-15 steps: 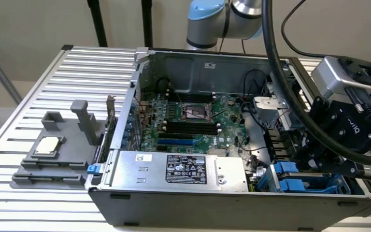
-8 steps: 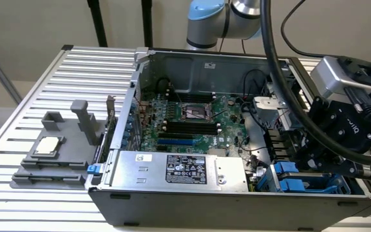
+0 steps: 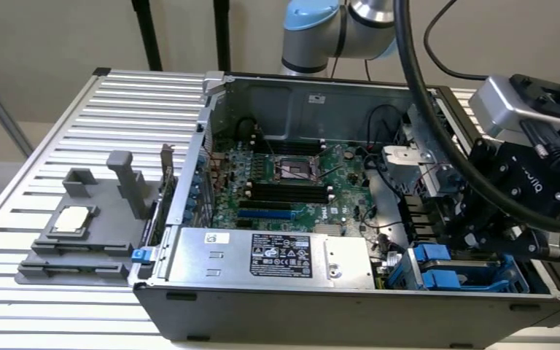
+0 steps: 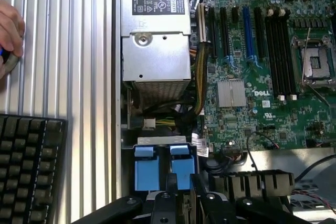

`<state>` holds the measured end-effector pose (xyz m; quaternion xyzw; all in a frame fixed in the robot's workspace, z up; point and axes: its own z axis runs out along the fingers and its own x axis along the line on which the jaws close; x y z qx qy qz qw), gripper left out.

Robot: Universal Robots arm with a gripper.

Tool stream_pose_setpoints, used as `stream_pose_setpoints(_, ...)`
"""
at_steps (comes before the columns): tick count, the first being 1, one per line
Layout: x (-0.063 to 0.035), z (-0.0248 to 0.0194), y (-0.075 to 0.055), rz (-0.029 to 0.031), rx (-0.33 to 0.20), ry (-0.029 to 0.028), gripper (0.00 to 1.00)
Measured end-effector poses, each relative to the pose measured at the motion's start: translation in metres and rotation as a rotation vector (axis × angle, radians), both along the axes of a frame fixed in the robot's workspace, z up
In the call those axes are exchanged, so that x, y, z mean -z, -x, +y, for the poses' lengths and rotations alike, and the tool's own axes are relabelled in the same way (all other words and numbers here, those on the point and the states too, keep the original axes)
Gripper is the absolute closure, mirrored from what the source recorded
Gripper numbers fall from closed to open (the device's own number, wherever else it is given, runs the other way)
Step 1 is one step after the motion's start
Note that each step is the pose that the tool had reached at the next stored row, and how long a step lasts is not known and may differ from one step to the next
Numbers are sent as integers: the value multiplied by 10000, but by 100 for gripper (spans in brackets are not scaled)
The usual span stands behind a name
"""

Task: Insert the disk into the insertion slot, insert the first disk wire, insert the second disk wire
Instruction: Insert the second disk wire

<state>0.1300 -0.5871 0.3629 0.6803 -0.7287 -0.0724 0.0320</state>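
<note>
The disk (image 4: 149,169) shows as the end of its blue carrier, two blue tabs side by side; the drive body is hidden down in the grey-blue insertion slot (image 4: 160,141). My gripper (image 4: 184,182) stands right over it, jaws narrow, part open and holding nothing. In the exterior view the gripper (image 3: 477,248) hangs over the slot (image 3: 509,277) at the case's front corner, on that view's right, with blue tabs (image 3: 434,255) beside it. Loose wires (image 4: 173,121) with a white plug lie between the slot and the power supply.
The silver power-supply box (image 3: 270,255) sits beside the slot, with the motherboard (image 3: 300,182) behind it. A grey fixture (image 3: 76,233) stands on the slatted table at the exterior view's left. A person's hand (image 4: 8,35) and a black keyboard (image 4: 29,171) lie outside the case.
</note>
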Motion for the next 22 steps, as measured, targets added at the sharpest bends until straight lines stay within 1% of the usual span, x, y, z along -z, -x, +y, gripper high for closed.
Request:
stream_pose_setpoints(2, -69, 43, 0, 0, 0, 1, 76)
stream_pose_setpoints(4, -111, 70, -9, 0, -1, 9, 76)
stream_pose_setpoints(7, -120, 97, -47, 0, 0, 15, 76)
stream_pose_setpoints(9, -121, 115, -75, 0, 0, 23, 74)
stream_pose_setpoints(10, -120, 121, -86, 0, 0, 26, 68)
stream_pose_setpoints(11, -120, 126, -98, 0, 0, 31, 68)
stream_pose_setpoints(12, -121, 136, -106, 0, 0, 39, 62)
stream_pose_setpoints(13, -121, 152, -113, 0, 0, 54, 62)
stream_pose_setpoints(15, -119, 190, -132, 0, 0, 92, 62)
stream_pose_setpoints(16, -119, 211, -141, 0, -1, 123, 62)
stream_pose_setpoints(18, -116, 243, -161, -1, 0, 204, 62)
stream_pose_setpoints(22, -94, 258, -197, 0, 0, 387, 62)
